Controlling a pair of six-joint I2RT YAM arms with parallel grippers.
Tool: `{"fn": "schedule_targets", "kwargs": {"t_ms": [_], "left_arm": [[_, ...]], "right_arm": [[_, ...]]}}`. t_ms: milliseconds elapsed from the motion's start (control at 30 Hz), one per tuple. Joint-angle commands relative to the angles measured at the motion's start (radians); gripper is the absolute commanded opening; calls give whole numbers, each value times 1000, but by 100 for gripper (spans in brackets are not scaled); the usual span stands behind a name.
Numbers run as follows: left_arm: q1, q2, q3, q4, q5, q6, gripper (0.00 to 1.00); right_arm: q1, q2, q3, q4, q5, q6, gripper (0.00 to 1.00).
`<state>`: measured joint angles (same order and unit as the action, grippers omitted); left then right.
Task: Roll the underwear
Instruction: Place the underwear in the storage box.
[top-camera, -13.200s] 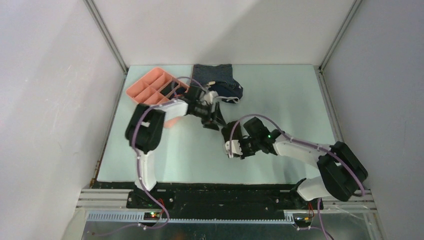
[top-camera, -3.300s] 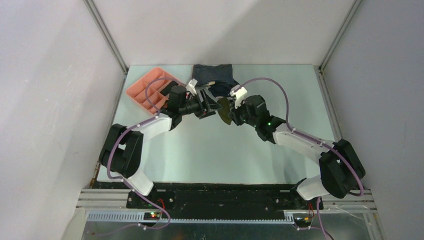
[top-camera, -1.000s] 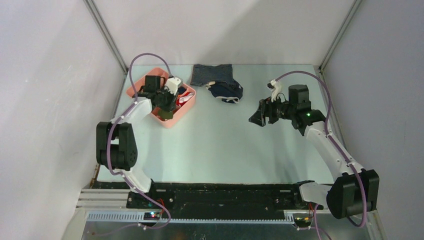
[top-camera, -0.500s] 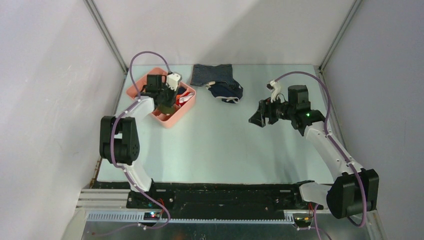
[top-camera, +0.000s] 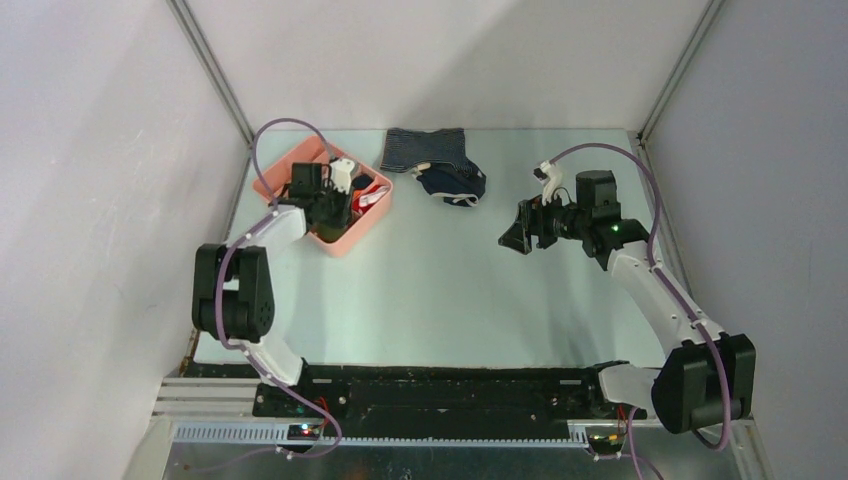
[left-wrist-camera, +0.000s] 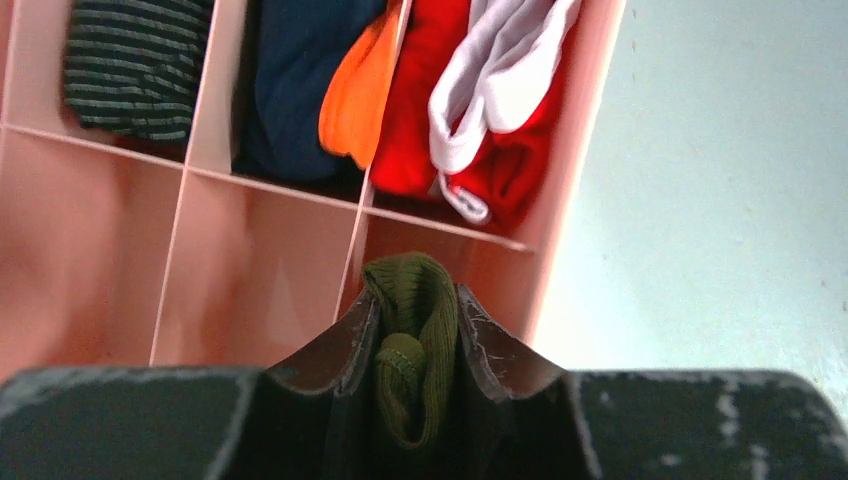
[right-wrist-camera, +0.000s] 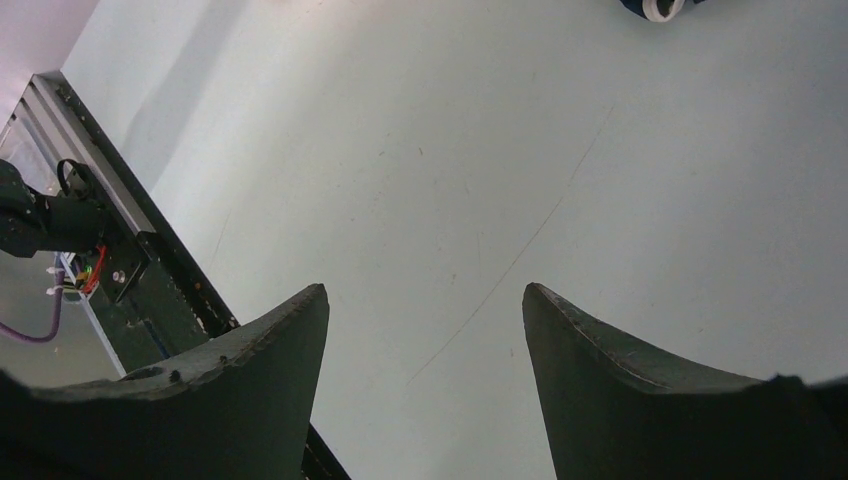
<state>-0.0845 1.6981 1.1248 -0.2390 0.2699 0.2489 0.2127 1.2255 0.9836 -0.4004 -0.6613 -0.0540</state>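
The underwear (left-wrist-camera: 418, 335), a dark olive-green ribbed cloth, is bunched into a tight roll between my left gripper's fingers. My left gripper (left-wrist-camera: 413, 295) is shut on it and hangs over the near right compartment of the pink divider tray (left-wrist-camera: 575, 180). In the top view my left gripper (top-camera: 333, 205) points down into the tray (top-camera: 345, 243); the roll is partly hidden there by the wrist. My right gripper (top-camera: 514, 238) is open and holds nothing, above bare table at the right. In its own view my right gripper (right-wrist-camera: 424, 290) shows only tabletop between its jaws.
Other compartments hold rolled garments: red with white trim (left-wrist-camera: 480, 120), orange (left-wrist-camera: 355, 100), navy (left-wrist-camera: 290, 80), dark striped (left-wrist-camera: 130, 60). A blue-grey striped garment (top-camera: 425, 148) and a navy white-trimmed one (top-camera: 455, 185) lie at the back middle. The table's front rail (right-wrist-camera: 150, 270) is nearby.
Both grippers met at the middle of the table with the underwear three seconds ago; the left has carried it to the tray. Over the last second the left shifted slightly nearer; the right stayed put.
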Motion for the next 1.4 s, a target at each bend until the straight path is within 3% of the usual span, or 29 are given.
{"fn": "schedule_targets", "kwargs": {"t_ms": [0, 100, 300, 433, 500, 767, 900, 1200, 1367], "left_arm": [[-26, -91, -106, 14, 35, -95, 0], [-30, -99, -121, 8, 21, -113, 0], [-4, 115, 53, -268, 160, -121, 4], [-4, 124, 47, -252, 120, -120, 21], [-4, 91, 47, -225, 99, -117, 37], [-1, 30, 157, -334, 144, -91, 62], [-1, -23, 160, -347, 148, -96, 65], [2, -122, 129, -341, -4, -65, 73], [25, -80, 133, -387, 27, -89, 64]], "right_arm": [[-5, 12, 3, 13, 2, -12, 74], [-6, 17, 3, 14, 0, -11, 74], [-6, 33, 3, 32, -5, 0, 74], [-6, 39, 12, 23, -6, 1, 74], [-6, 36, 14, 18, -3, -5, 74], [-7, 34, 15, 7, -5, -12, 75], [-8, 35, 15, 11, -4, -13, 74], [-9, 35, 14, 12, -9, -16, 75], [-11, 33, 11, 13, -8, -16, 75]]}}
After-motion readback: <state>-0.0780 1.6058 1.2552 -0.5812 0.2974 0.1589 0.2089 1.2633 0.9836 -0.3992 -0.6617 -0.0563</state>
